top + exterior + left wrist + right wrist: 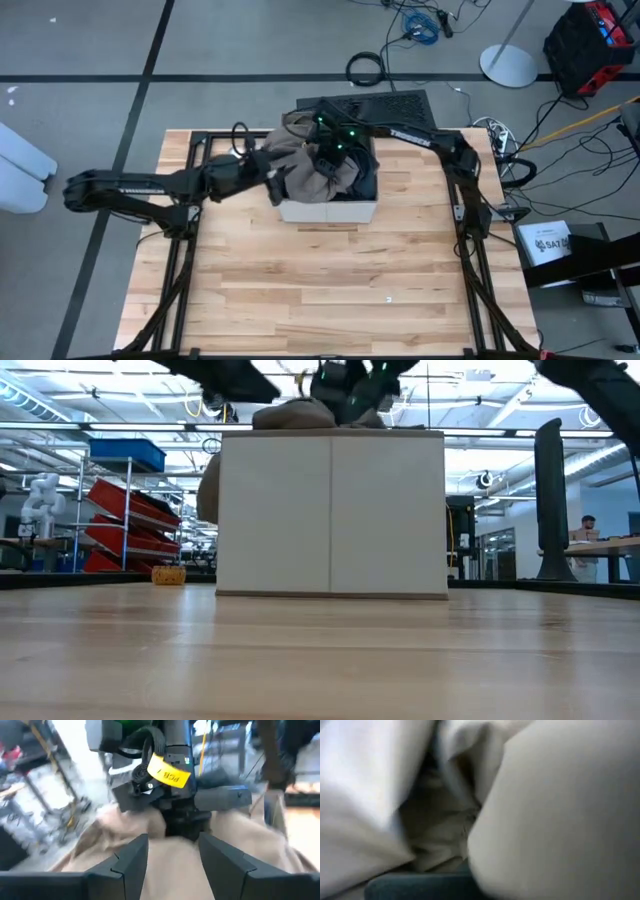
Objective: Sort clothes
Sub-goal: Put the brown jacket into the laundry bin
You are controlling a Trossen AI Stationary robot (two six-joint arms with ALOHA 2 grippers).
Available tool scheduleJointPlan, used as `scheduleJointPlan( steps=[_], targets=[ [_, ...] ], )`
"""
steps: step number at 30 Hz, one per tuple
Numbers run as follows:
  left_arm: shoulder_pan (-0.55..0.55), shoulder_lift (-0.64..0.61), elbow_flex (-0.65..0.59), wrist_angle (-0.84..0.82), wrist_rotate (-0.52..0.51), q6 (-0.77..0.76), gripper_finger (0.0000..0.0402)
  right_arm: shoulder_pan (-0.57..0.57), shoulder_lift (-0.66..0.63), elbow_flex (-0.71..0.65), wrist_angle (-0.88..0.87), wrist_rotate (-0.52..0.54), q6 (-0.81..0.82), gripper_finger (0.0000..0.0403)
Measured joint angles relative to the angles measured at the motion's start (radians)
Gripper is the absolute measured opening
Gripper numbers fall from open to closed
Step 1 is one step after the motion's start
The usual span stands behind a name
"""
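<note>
Clothes sit heaped in a white square fabric box [330,211] near the back middle of the pale wooden plank tabletop [330,290]. Uppermost is a large tan-brown soft garment [300,150], which bulges above the box's rim and spills over its left side; a dark slate piece of fabric [362,185] shows at the box's right inner edge. The left end effector [272,178] reaches in from the left at the box's left rim, and in the left wrist view its two dark fingers [131,862] stand apart with tan cloth lying between and under them, though whether they actually pinch that cloth cannot be told. The right end effector [330,160] points down into the middle of the pile with its jaws closed, buried among folds; the right wrist view shows only cream-white fabric [560,810] pressed close, with tan folds behind and a teal-grey strip [420,887], so what it grips cannot be made out. From table height the box's pale front wall hides the contents, with only the tan mound showing above its top edge.
</note>
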Motion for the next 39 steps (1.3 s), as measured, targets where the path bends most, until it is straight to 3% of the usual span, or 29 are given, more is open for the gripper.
scheduleJointPlan(
  steps=[4, 8, 14, 18, 24, 31, 39],
  targets=[
    [0.002, -0.041, 0.001, -0.240, -0.097, -0.102, 0.0187, -0.032, 0.058, 0.002, -0.012, -0.058, 0.001, 0.0000],
    [0.005, -0.054, 0.001, -0.430, -0.109, -0.162, 0.0187, -0.039, 0.081, 0.003, -0.011, -0.074, -0.014, 0.0000],
    [0.003, -0.112, 0.001, -0.615, -0.247, -0.142, 0.0187, -0.039, 0.080, 0.002, -0.014, -0.071, -0.038, 0.0000],
    [-0.008, -0.159, -0.009, -0.719, -0.251, -0.169, 0.0187, -0.039, 0.080, 0.001, -0.024, -0.070, -0.049, 0.0000],
    [-0.008, -0.172, -0.128, -0.583, -0.252, -0.140, 0.0187, -0.041, 0.081, -0.001, -0.021, -0.107, -0.066, 0.0000],
    [0.036, -0.172, -0.270, -0.300, -0.298, -0.119, 0.0187, -0.036, 0.081, -0.001, -0.021, -0.110, -0.065, 0.0000],
    [0.119, -0.119, -0.310, -0.109, -0.119, -0.044, 0.0180, -0.036, 0.081, -0.001, -0.021, -0.113, -0.050, 0.0000]
  ],
)
